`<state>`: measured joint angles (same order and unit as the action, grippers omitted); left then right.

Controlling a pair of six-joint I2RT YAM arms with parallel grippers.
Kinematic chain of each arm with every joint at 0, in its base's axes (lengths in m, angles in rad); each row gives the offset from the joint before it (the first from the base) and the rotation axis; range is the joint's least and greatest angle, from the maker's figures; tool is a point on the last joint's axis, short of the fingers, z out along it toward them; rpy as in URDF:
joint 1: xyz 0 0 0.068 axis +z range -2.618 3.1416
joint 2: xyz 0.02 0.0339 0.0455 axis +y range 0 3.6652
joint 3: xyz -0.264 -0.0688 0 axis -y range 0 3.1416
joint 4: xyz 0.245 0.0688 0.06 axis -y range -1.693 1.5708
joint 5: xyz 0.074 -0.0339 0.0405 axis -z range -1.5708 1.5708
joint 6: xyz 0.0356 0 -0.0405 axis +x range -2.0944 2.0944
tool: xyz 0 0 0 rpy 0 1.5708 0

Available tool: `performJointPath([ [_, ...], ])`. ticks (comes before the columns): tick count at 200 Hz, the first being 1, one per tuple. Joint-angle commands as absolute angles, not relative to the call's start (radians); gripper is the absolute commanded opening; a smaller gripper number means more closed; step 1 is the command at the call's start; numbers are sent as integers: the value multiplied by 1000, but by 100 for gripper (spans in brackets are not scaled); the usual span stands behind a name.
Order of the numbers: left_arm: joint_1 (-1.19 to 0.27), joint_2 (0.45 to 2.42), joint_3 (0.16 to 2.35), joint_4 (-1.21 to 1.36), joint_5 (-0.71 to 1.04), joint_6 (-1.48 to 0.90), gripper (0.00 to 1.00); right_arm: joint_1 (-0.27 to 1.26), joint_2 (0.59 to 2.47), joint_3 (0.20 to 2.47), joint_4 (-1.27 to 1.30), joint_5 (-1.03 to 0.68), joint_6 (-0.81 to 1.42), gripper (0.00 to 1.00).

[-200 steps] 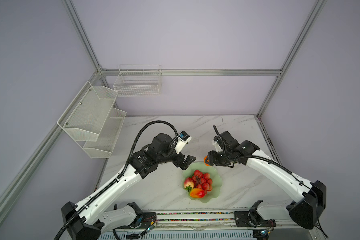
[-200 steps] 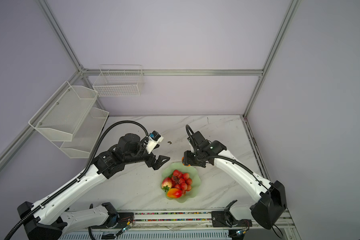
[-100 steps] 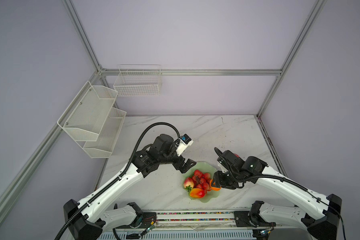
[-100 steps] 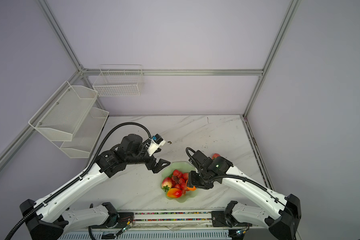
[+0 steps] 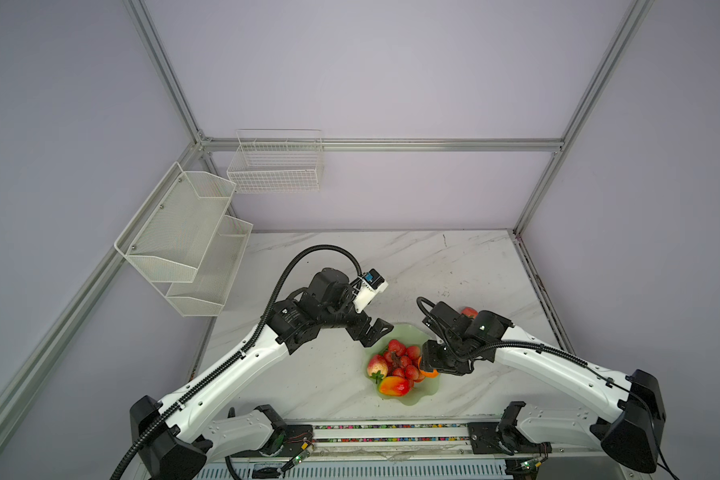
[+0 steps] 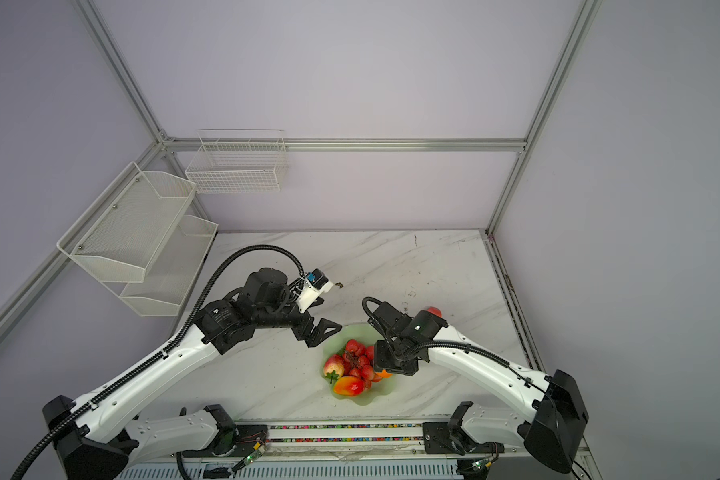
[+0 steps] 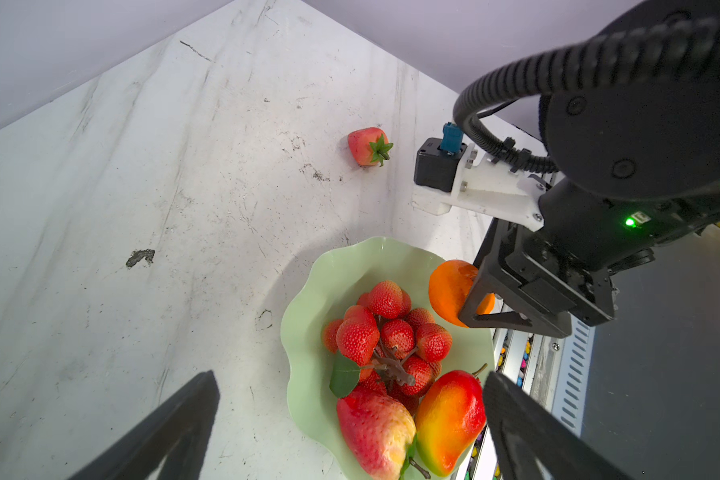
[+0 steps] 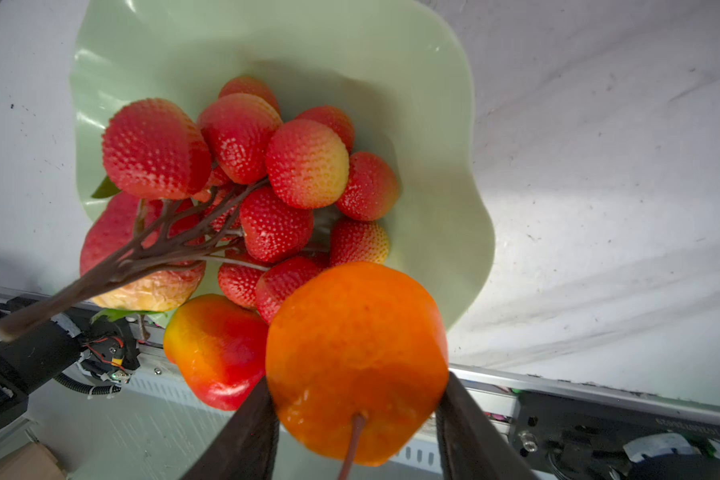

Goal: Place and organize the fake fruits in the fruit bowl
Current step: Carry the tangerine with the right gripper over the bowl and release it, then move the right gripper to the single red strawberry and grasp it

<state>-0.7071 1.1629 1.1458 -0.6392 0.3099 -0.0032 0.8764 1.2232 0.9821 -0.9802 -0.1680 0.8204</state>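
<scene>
So, the right gripper (image 8: 356,378) is closed down on the orange (image 7: 447,291), which is pinched from both sides between the two black fingers (image 8: 250,432), stem pointed back toward the wrist. The left gripper (image 5: 375,333) is spread as wide as it goes and nothing is held in it. It is hung over the far left edge of the bowl (image 7: 341,266), with no fruit touched.

The orange is held right at the bowl's right-hand edge, just beside the bunch of red berries (image 7: 391,336) and the mango (image 7: 449,419). Whether it is resting on anything can't really be told. Inside the bowl, the bunch is piled in the middle, a big strawberry (image 7: 370,432) is laid against its near left side, and the mango is tucked in next to that at the near rim. A second strawberry (image 7: 368,145) is left out on the surface (image 5: 433,266), beyond the bowl and apart from it, mostly hidden behind the right arm in both top views.

The surface is white marble-look with grey veins and a few scuffs, boxed in by pale lilac walls (image 5: 391,83) and an aluminium frame (image 5: 391,144). A white wire basket (image 5: 277,162) is hung on the back wall and a two-tier mesh shelf (image 5: 183,241) on the left one.
</scene>
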Motion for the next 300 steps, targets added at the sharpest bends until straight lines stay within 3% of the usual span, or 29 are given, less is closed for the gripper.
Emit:
performJointPath([
  [1, -701, 1144, 1123, -623, 336, 21, 100, 883, 1228, 961, -954, -135, 832, 58],
  [89, -702, 1154, 1119, -630, 364, 42, 100, 883, 1321, 963, -928, -113, 800, 61],
  [146, -701, 1167, 1097, -668, 480, 93, 100, 883, 1319, 969, -943, -106, 794, 72],
  [221, -702, 1188, 1085, -712, 524, 160, 100, 865, 1297, 1109, -995, 2, 877, 79],
  [241, -703, 1198, 1089, -712, 542, 161, 100, 773, 1289, 1145, -996, 14, 867, 78],
  [268, -704, 1214, 1095, -698, 552, 161, 100, 506, 1311, 1185, -971, 3, 722, 79],
  [300, -704, 1239, 1110, -673, 565, 166, 100, 280, 1538, 1252, -948, 30, 550, 82],
])
